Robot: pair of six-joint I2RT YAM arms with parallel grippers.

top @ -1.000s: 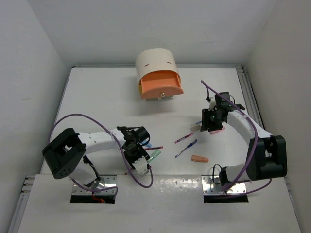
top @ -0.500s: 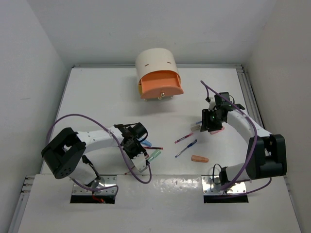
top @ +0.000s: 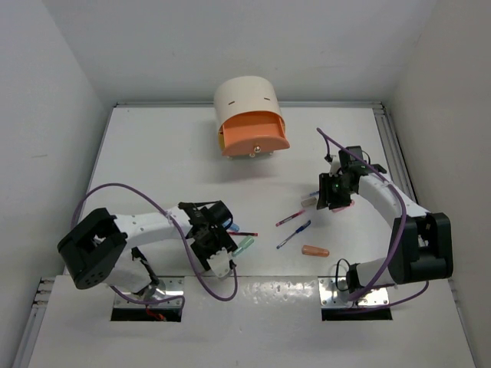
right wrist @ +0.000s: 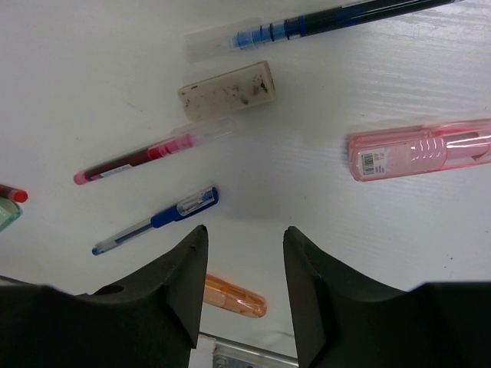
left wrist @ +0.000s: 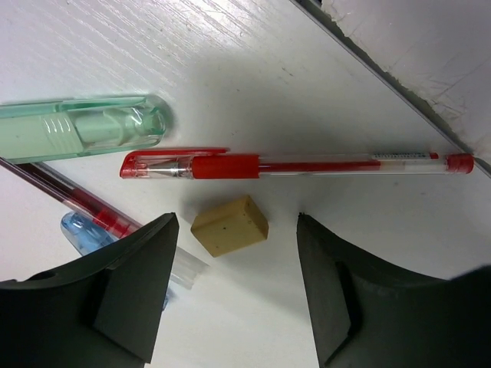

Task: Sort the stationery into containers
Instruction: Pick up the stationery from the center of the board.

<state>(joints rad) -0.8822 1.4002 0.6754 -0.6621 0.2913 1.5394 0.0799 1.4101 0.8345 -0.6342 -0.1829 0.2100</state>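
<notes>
White desk (top: 153, 153), walled left, far and right. Cream cabinet (top: 245, 96) at far centre, its orange drawer (top: 253, 134) pulled out over bare surface. Near the near edge, the left claw (left wrist: 235, 222), jaws apart, straddles a tan block (left wrist: 229, 226) without touching it, beside a red pen (left wrist: 291, 165). At right, the right claw (right wrist: 245, 234) gapes over bare desk beside a blue pen (right wrist: 157, 222).

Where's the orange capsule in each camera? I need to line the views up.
Top external: the orange capsule lies lower right of centre, just below and right of the blue pen.
Left wrist: not in it.
Right wrist: the orange capsule is at bottom centre, below and right of the blue pen.
Shared landmark: the blue pen, right next to the capsule in both views that show it.
</notes>
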